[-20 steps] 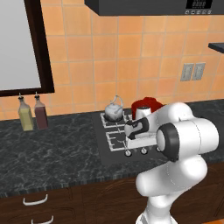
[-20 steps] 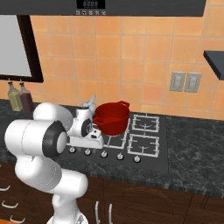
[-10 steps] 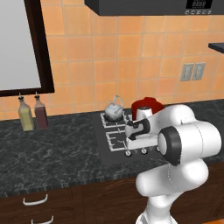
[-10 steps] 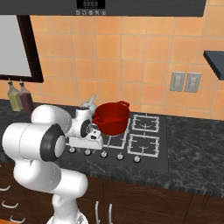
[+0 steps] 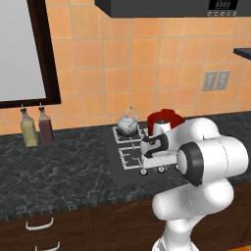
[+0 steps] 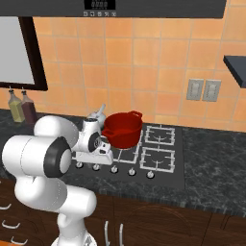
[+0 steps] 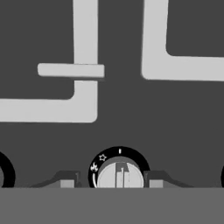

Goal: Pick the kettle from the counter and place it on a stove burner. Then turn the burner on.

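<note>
Hand view looks straight down on a round silver knob (image 7: pixel 120 173) ringed by a black dial plate, the gripper (image 7: pixel 108 183) poised over it with 1 dark fingertip on either side of the knob; the jaws stand open about the knob's width and hold nothing, though whether the pads touch it cannot be told. The knob's raised grip bar runs away from the camera, up the picture, between the 2 tips, so the coming move looks like a close and a twist about the knob's centre. Beyond the knob lie pale-grey bars of a stove burner (image 7: pixel 87 94) on the black cooktop. Left base view puts the kettle (image 5: pixel 128 125) on the rear grate, behind the knob and apart from the gripper, so the placing step appears done. A red pot (image 6: pixel 123 129) sits just beside the kettle, on the side away from the bottles (image 5: pixel 37 128), which stand far along the counter (image 5: pixel 54 166). Which burner this knob governs is hard to make out, and the arm's white body hides part of the knob row in the left base view.
</note>
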Robot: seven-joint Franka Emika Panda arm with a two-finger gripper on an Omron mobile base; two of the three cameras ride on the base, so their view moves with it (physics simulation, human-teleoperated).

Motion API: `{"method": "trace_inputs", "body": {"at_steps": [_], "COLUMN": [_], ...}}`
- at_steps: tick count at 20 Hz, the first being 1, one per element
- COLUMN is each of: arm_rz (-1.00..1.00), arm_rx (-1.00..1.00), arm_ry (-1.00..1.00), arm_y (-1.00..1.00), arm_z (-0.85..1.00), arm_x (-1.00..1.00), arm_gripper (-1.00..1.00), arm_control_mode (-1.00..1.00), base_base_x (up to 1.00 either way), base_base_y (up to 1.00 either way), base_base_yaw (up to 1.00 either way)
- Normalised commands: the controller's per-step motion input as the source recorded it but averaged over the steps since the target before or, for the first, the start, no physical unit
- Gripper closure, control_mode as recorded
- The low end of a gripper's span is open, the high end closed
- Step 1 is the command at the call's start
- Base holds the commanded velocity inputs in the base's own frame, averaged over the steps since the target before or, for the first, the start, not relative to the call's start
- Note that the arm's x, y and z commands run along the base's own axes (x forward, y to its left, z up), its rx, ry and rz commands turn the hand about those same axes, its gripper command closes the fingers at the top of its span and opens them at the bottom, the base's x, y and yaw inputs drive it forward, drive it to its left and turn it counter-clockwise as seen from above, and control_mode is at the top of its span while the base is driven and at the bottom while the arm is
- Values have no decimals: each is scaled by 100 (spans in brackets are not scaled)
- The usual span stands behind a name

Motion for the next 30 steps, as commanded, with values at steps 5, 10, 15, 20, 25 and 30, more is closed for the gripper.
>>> {"method": "trace_inputs", "body": {"at_steps": [5,10,15,20,25,30], "arm_rz": [0,13,35,35,33,31], "arm_rx": [0,0,0,0,0,0], "arm_ry": [0,0,0,0,0,0], "arm_y": [0,0,0,0,0,0], "arm_z": [0,-9,-22,-20,-13,-8], "arm_x": [-2,-14,-17,-29,-35,-29], "arm_gripper": [100,100,100,100,100,100], "arm_control_mode": [-100,-100,-100,-100,-100,-100], "base_base_x": [0,0,0,0,0,0], "base_base_y": [0,0,0,0,0,0], "base_base_yaw": [0,0,0,0,0,0]}}
